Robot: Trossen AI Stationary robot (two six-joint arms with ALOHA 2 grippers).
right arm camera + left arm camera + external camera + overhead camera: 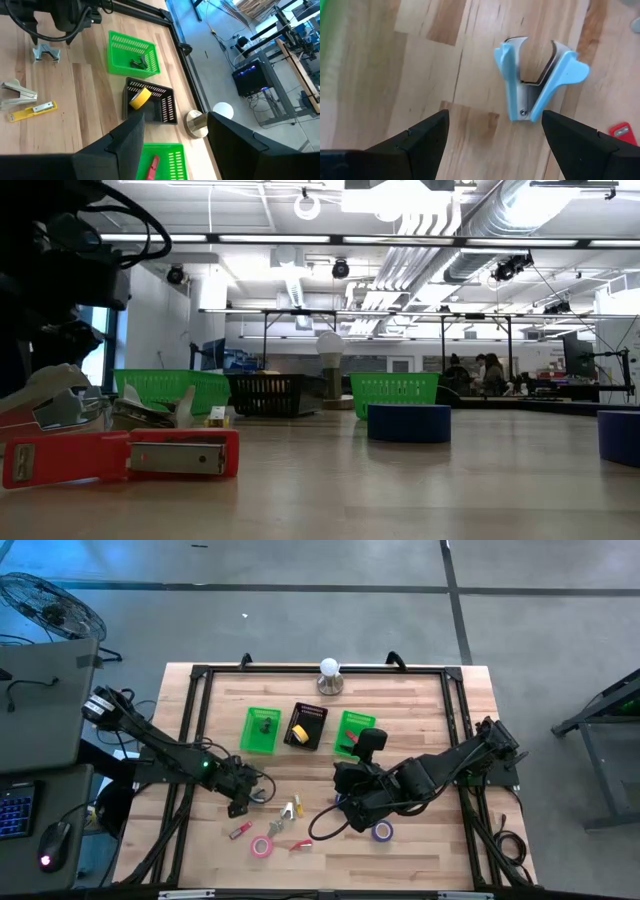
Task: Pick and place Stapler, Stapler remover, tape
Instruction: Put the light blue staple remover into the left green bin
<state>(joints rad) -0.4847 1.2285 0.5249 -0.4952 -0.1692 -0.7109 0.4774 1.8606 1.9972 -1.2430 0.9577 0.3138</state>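
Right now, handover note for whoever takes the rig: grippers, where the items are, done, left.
Left gripper: open, hovering over the blue staple remover on the table, not gripping it.
Right gripper: open, raised mid-table, empty.
Done: yellow tape in the black basket; a dark item in the left green basket; a red item in the right green basket.
Left on the table: pink tape, purple tape, red stapler, yellow stapler, remaining small pieces.
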